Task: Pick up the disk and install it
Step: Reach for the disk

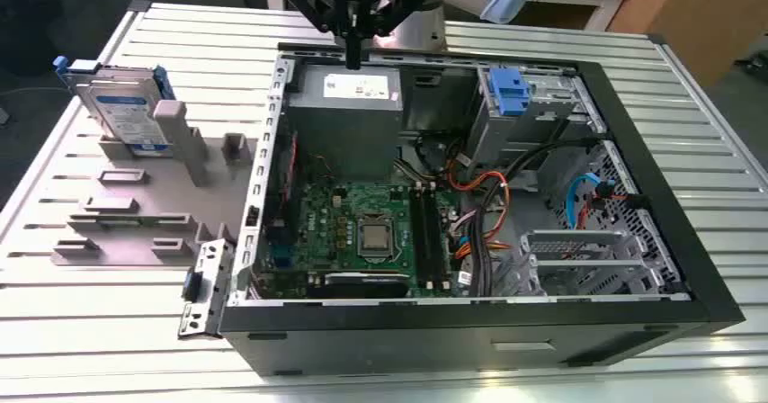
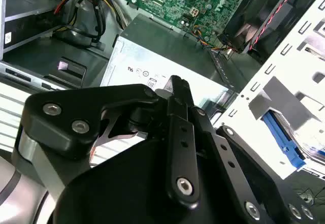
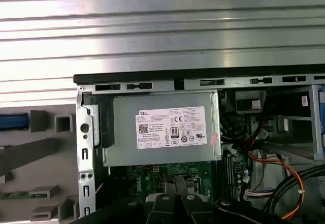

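The gripper (image 1: pixel 354 58) hangs with its jaws pinched together and empty over the power supply (image 1: pixel 348 106) at the case's (image 1: pixel 480 317) far rim. The disk (image 1: pixel 129 115) stands upright in the grey rack (image 1: pixel 126 207), well apart, on the exterior view's left. Risks, as I judge them: pinched jaws could tip the disk out of its slot, and a low sweep could strike the case rim. The loose cables (image 1: pixel 480 187) near the blue clip (image 1: pixel 509 93) could snag it. There is one of each: disk, gripper, rack, case, supply, clip.
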`<state>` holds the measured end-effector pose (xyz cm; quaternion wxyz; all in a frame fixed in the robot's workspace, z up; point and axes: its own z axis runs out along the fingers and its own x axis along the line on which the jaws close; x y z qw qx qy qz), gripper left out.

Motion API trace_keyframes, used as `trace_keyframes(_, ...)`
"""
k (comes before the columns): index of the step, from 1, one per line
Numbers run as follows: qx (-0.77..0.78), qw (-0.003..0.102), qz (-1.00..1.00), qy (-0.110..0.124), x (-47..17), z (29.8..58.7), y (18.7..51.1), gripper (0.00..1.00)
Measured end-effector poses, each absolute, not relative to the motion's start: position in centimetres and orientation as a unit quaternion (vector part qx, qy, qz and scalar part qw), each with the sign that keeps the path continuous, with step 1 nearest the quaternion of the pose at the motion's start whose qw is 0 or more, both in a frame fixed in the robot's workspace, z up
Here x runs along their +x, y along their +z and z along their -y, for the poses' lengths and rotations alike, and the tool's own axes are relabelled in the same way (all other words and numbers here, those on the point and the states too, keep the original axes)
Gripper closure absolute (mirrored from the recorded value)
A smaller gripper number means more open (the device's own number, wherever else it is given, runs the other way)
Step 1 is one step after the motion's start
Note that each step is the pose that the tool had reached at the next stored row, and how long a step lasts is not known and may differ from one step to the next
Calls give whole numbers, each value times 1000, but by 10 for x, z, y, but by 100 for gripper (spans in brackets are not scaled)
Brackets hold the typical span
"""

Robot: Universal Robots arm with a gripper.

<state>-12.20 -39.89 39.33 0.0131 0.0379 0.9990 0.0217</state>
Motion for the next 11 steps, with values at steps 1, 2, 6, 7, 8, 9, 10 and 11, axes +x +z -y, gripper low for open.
trace_keyframes(1, 38, 13, -999, 22, -122, 399, 393, 89)
trace_keyframes(2, 38, 13, -999, 22, -122, 399, 393, 89)
trace_keyframes(6, 38, 13, -999, 22, -123, 399, 393, 89)
trace_keyframes(7, 38, 13, -999, 22, -124, 399, 393, 89)
trace_keyframes(8, 38, 13, -999, 22, -124, 399, 393, 89)
trace_keyframes(9, 38, 12, -999, 22, -124, 399, 392, 89)
trace_keyframes(10, 38, 10, -999, 22, -125, 399, 388, 89)
trace_keyframes(11, 38, 10, -999, 22, -125, 399, 388, 89)
